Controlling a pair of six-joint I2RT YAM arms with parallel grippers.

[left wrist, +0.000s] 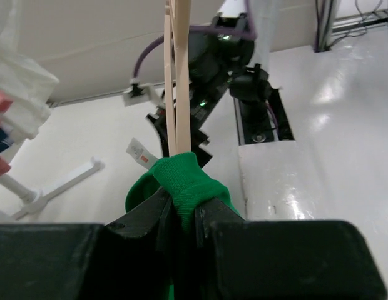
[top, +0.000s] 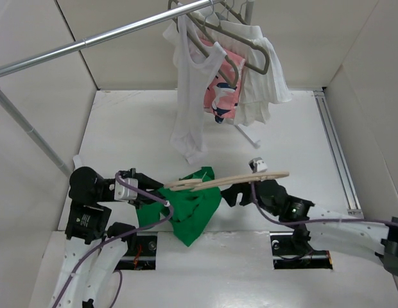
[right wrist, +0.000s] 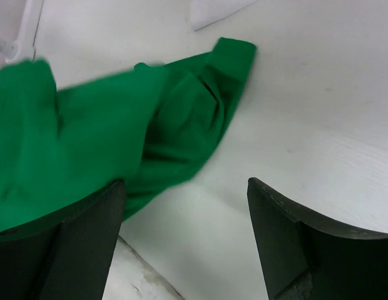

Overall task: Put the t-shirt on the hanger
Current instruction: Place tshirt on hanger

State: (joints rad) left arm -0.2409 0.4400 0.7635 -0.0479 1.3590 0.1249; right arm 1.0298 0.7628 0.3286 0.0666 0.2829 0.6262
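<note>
- The left hand [left wrist: 181, 215] was clenched on a bunched fold of the t-shirt [top: 189, 215]; in its wrist view the green cloth bulged out between the two dark fingers [left wrist: 141, 219].
- From that same pinch the pale arms of the hanger [top: 241, 179] ran straight away from the fingers. Whether the fingers pressed the plastic itself or only the cloth wrapped over it could not be told.
- Seen from above, the hanger lay nearly level in the air, one end buried in the green cloth at the left hand and the other reaching to the right, above the right arm.
- The rest of the t-shirt hung down from the grip in crumpled folds above the worktop [top: 135, 128], between the two arm bases.
- The right hand [right wrist: 184, 187] was released, its jaws wide apart with nothing between them, just below the hanger's middle and beside the shirt's right edge.
- Farther back, a white tank top [top: 188, 96], a pink patterned garment [top: 221, 99] and grey-brown hangers [top: 247, 54] hung from a metal rail [top: 122, 31].
</note>
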